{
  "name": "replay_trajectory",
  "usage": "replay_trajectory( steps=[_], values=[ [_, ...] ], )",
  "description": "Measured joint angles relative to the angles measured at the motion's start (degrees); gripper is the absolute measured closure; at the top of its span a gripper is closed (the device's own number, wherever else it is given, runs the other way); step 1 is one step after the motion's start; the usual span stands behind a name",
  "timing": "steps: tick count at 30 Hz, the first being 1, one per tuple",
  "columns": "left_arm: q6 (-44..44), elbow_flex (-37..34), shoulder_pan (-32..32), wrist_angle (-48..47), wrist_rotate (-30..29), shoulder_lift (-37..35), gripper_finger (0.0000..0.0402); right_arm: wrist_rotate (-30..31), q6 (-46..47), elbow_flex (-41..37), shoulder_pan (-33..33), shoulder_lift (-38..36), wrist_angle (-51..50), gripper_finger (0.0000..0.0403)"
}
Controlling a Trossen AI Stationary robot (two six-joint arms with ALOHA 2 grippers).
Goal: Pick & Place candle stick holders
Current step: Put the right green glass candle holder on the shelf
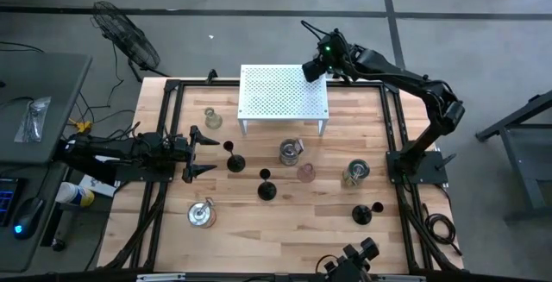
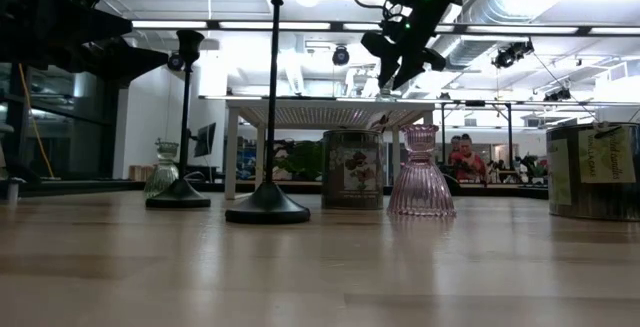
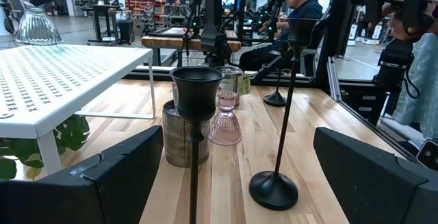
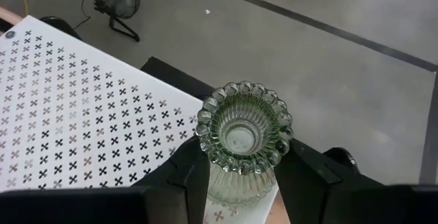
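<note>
Right gripper (image 1: 316,69) positioned over the far right corner of white perforated rack (image 1: 285,92), fingers (image 4: 188,172) closed against both sides of a ribbed clear-glass holder (image 4: 243,142). Holder upright, scalloped rim facing the wrist camera, base over the rack's corner; contact with the rack surface not resolvable.

Left gripper (image 1: 197,153) at the table's left side, fingers (image 3: 109,176) spread wide, nothing between them. Directly ahead: black holder (image 1: 234,159) with round base and thin stem, near but apart from the fingertips. Second black holder (image 1: 266,187) further toward the table centre. Third black holder (image 1: 368,213) standing toward the right front of the table (image 1: 285,239).

Other holders on the table:
- clear-glass one (image 1: 212,119) left of the rack
- silvery jar-type (image 1: 291,152) just in front of the rack
- pinkish one (image 1: 305,173) just beside the silvery jar, nearer the front
- labelled glass one (image 1: 355,174) on the right
- silvery one (image 1: 202,215) at left front

Writing: labels present on the silvery jar and on the right-hand jar (image 2: 592,170) in the low view; print too small to read. No brand legible.

Background: person (image 3: 301,5) seated beyond the table; floor fan (image 1: 128,36) off the far left corner.
</note>
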Motion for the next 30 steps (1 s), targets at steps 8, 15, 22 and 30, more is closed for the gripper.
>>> replay_trajectory(
  steps=[8,15,22,30],
  values=[
    [0.0,0.0,0.0,0.0,0.0,0.0,0.0029,-1.6,-2.5,0.0,0.0,1.5,1.4,0.0268],
    [0.0,0.0,0.0,0.0,0.0,0.0,0.0029,-1.6,-2.9,0.0,-0.1,1.6,1.9,0.0268],
    [0.0,0.0,0.0,0.0,0.0,0.0,0.0029,-1.6,-3.3,0.0,-0.1,1.6,1.6,0.0268],
    [0.0,0.0,0.0,0.0,0.0,0.0,0.0029,-1.7,-3.4,0.0,-0.1,1.6,1.3,0.0256]
  ],
)
